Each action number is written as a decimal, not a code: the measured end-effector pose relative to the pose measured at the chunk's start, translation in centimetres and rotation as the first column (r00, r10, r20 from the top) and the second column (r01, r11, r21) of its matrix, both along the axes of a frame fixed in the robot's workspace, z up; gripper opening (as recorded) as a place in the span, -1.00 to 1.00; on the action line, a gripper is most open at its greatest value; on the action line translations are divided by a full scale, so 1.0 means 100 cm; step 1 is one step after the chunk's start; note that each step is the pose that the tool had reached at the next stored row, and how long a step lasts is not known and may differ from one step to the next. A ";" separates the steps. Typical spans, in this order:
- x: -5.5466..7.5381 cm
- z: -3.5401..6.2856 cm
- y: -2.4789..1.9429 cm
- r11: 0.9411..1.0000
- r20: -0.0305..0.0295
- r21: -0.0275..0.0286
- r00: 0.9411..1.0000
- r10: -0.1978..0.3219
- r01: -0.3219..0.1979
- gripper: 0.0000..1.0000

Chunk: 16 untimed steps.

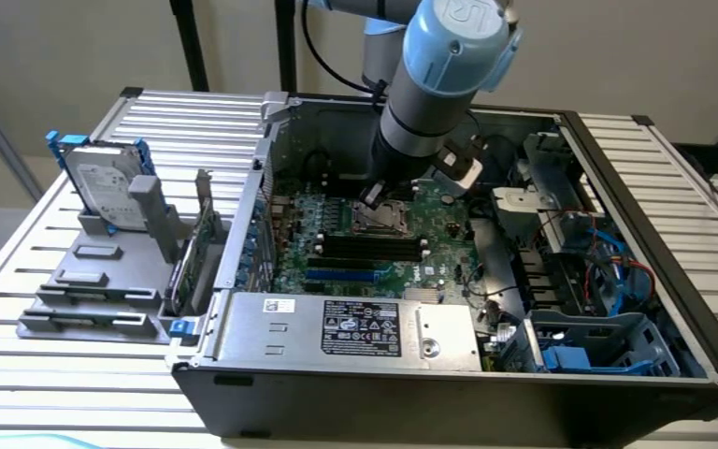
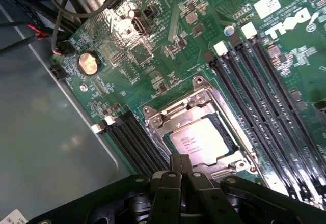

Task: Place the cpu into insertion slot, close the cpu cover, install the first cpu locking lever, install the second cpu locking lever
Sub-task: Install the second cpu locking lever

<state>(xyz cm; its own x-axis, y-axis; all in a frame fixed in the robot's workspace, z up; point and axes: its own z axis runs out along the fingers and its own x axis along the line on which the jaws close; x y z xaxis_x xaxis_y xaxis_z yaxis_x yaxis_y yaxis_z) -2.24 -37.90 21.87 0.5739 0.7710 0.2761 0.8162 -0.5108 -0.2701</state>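
Observation:
The cpu (image 2: 200,140) lies flat in the insertion slot (image 2: 224,159), its pale silvery top showing. The cpu cover (image 2: 159,118) sits down around it as a shiny metal frame, the chip visible through its window. My gripper (image 2: 181,159) is shut with nothing between its fingers, and its tip is at the socket's edge right beside the chip. In the exterior view the arm reaches down into the open computer case, with the gripper (image 1: 373,197) just over the insertion slot (image 1: 381,218) on the green motherboard (image 1: 303,253).
Long black memory slots (image 2: 265,96) run beside the socket, and another black bank (image 2: 133,141) lies on its other side. Cables (image 2: 60,15) hang near a coin battery (image 2: 87,62). A power supply (image 1: 347,327), a blue drive cage (image 1: 596,348) and a hard drive (image 1: 100,185) on a grey stand surround the work area.

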 end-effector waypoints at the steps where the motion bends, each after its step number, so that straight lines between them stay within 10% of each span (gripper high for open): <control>1: 0.000 0.0022 -0.0024 1.000 0.000 0.000 1.000 -0.001 0.001 -0.79; 16: -0.010 0.0208 -0.0478 1.000 -0.001 -0.001 1.000 -0.002 0.002 -0.79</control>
